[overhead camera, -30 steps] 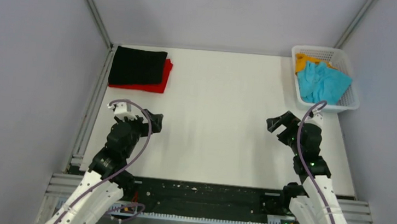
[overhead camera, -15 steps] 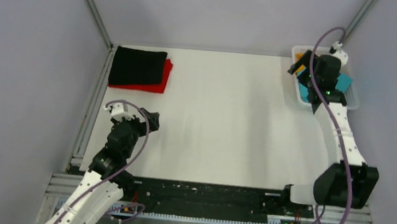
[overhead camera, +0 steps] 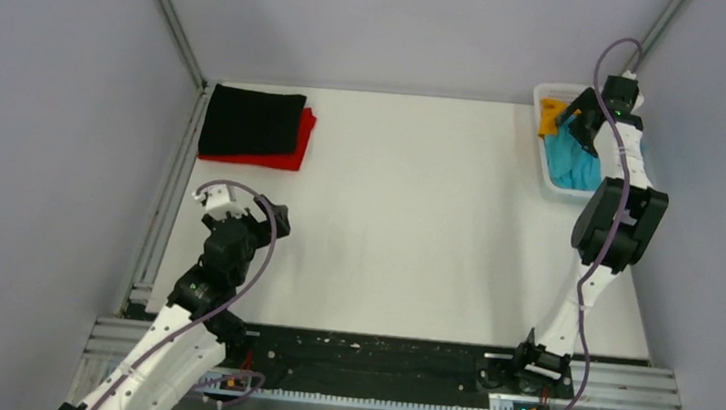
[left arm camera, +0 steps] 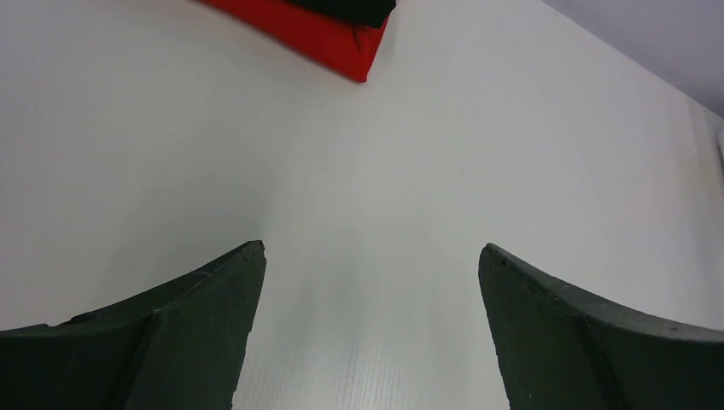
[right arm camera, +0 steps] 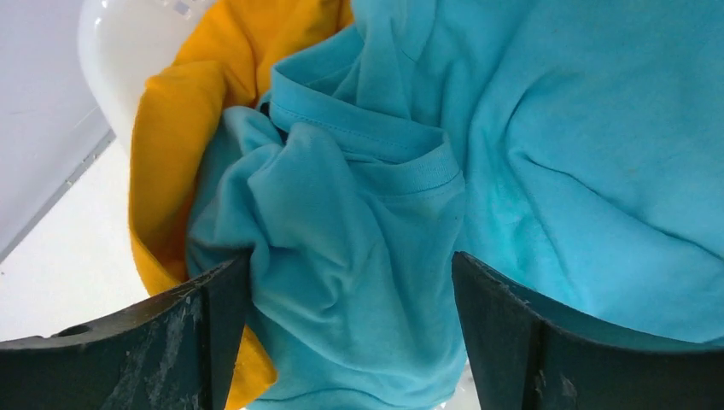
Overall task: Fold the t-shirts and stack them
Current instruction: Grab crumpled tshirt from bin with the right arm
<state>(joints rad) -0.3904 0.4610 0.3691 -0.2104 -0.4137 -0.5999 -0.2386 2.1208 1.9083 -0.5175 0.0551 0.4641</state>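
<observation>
Turquoise t-shirt is a soft, crumpled heap in the white plastic basket at the far right corner of the counter, lying on top of the orange-yellow shirt. The right wrist view shows its stitched neckband and all the creases up close. The top view only gives a blue blob with a bit of orange at the far end. The right jaws are spread wide, one finger on each side of a bunched fold of the turquoise cloth, not clamped on it.

Over at the far left corner, the black shirt is folded into a neat rectangle on the red shirt, with red peeking out along the near and right edges. The left wrist view only catches one corner of that stack. The left jaws are released wide over smooth matte white counter, gripping nothing.
</observation>
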